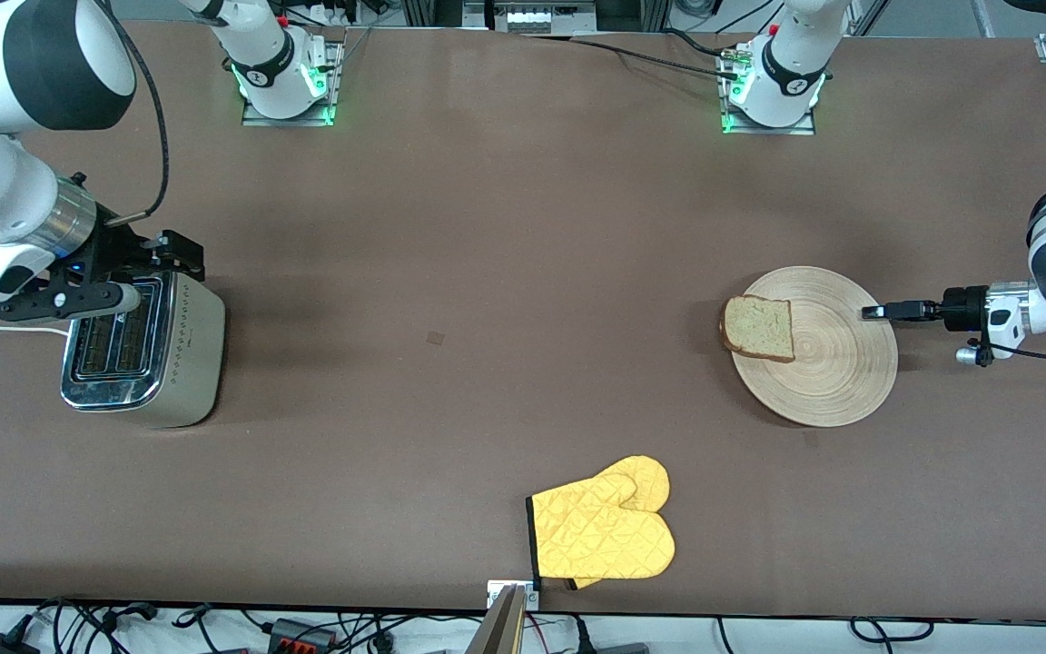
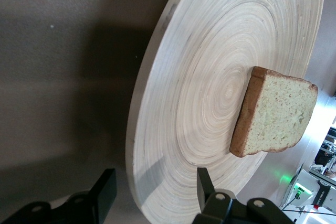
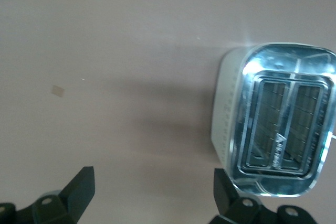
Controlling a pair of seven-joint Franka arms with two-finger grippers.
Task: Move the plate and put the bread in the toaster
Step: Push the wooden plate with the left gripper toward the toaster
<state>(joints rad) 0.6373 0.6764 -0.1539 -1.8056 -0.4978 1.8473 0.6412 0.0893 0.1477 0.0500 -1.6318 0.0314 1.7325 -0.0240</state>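
Non-task items: yellow quilted oven mitt (image 1: 602, 533) with dark cuff edging, lying flat at lower centre of frame, cuff toward frame left. Brown counter (image 1: 487, 236) spans the frame. Small pale square mark (image 1: 435, 338) on its surface near mid-frame. Cables (image 1: 105, 625) along bottom edge.

White arms with black joint bands, cables, black jaws.
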